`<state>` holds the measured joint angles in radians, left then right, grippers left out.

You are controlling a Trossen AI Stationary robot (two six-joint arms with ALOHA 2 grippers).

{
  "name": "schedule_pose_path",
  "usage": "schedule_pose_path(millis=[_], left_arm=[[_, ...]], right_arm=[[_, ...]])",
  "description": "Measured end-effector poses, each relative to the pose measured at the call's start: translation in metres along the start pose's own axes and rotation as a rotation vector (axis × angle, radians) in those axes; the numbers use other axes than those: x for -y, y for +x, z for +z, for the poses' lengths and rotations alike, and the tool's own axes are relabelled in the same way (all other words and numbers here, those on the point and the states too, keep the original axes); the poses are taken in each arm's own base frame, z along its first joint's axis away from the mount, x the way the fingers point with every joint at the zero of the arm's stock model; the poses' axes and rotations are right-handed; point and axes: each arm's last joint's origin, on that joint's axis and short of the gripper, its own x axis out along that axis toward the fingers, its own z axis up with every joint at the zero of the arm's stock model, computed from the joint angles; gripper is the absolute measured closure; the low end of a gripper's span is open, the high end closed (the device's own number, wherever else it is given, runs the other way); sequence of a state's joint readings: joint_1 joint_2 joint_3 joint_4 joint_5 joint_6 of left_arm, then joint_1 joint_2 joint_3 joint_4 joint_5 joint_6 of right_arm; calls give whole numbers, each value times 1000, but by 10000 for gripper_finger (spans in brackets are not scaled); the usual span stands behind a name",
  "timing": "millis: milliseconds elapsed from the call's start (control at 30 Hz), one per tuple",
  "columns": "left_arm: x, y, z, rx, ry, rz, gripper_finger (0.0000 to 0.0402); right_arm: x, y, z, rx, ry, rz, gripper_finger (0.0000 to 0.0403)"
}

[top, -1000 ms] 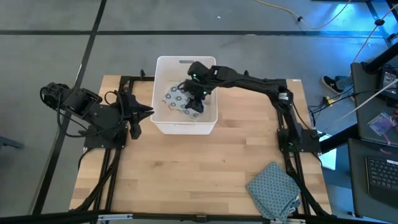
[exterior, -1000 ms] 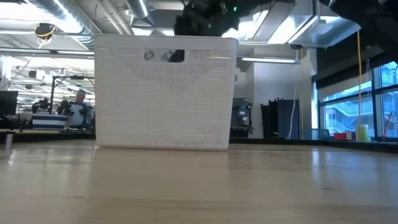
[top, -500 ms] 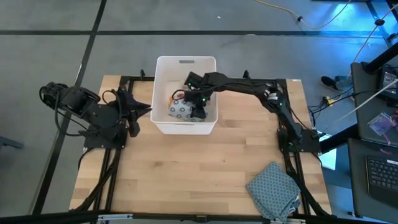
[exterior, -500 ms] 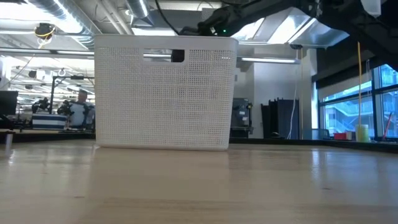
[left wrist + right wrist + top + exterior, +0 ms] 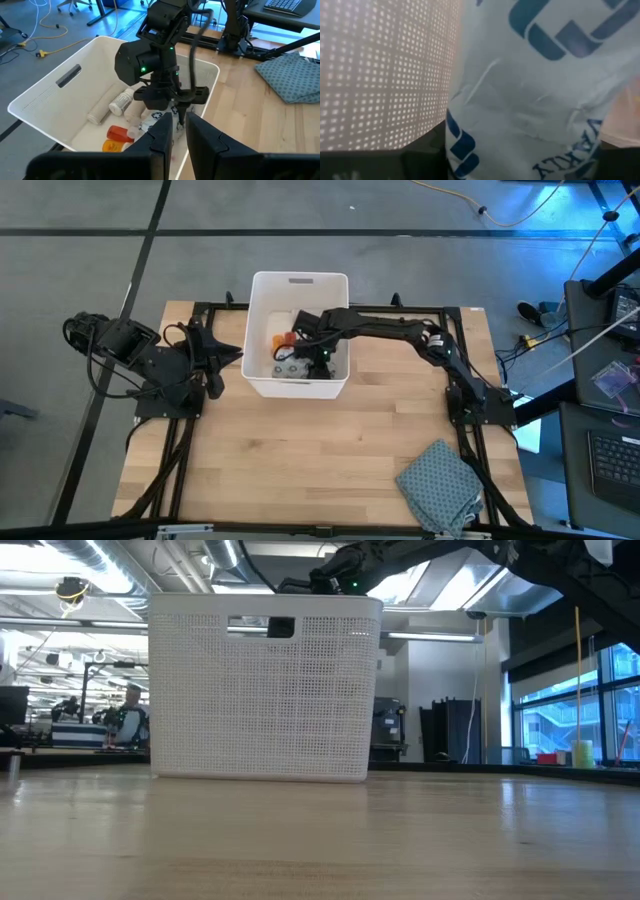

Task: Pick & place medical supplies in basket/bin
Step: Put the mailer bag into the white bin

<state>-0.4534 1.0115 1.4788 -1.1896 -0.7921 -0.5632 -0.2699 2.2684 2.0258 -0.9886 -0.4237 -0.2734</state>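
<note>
My left gripper (image 5: 179, 131) waited nearly clenched and empty beside the white perforated plastic bin (image 5: 262, 300), while my right gripper (image 5: 318, 359) sat deep inside it over the soft white blue-printed pack (image 5: 530, 95) — crinkly, light, probably slippery, best pinched mid-body — grip impossible to tell.

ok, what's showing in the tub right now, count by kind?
White bottles: 2
White roll: 1
Orange-red bottle: 1
Yellow-orange item: 1
Blue-printed soft pack: 1
Total: 6 showing in the tub; the right arm hides part of the floor, so there may be more.
</note>
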Motion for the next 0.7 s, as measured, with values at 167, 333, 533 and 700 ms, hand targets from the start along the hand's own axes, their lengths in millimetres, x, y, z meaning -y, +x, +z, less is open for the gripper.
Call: schedule_pose_path(millis=[167,333,533,700], left_arm=[[0,0,0,0,0,1,355],[0,0,0,0,1,0,355],[0,0,0,-1,1,0,355],[0,0,0,-1,1,0,355]], right_arm=[[-5,2,0,-12,-27,5,190],[-5,2,-2,-34,-41,12,149],[-8,0,-1,-19,-36,69,89],[-21,-16,12,61,-77,193,73]])
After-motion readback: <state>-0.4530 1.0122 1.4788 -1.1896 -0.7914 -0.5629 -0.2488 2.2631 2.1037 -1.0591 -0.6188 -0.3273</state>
